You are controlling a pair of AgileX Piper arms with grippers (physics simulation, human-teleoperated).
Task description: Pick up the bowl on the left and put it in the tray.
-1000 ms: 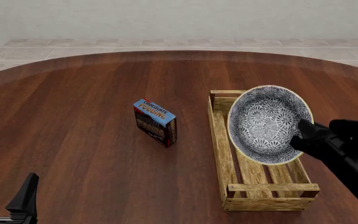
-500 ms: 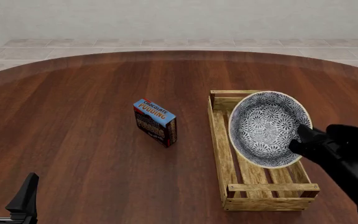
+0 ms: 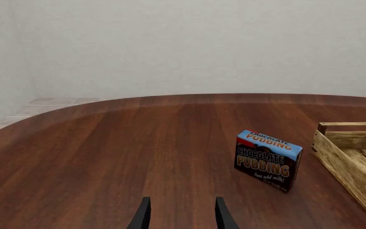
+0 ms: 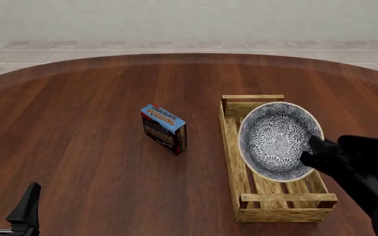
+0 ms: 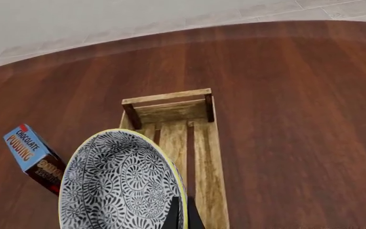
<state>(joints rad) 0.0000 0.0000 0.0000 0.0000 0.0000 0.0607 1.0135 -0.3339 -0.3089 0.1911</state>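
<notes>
Jaws of the right gripper (image 4: 312,152) pinch the near-right rim of the bowl (image 4: 277,140), 1 finger inside and 1 outside as the right wrist view shows, and the bowl hangs tilted with its patterned inside facing up and toward the left. It sits over the middle of the tray (image 4: 234,147), and whether its lower edge already touches the slats I cannot tell from the front view. To do this step well, I would judge that the wrist should roll the bowl toward level while easing it down, so its foot meets the slats flat rather than on an edge; a bowl let go at this tilt may rock or tip against a side rail. The bowl looks nearly as wide as the tray's inside, so keeping it centred between the 2 long sides matters, as does staying away from the raised end bars. Only once it rests should the jaws part, then lift straight away from the rim. The left gripper (image 4: 8,204) waits well apart at the near-left of the bench (image 4: 77,123), jaws spread and holding nothing, and the pudding box (image 4: 164,129) stands clear to the left of the tray.
</notes>
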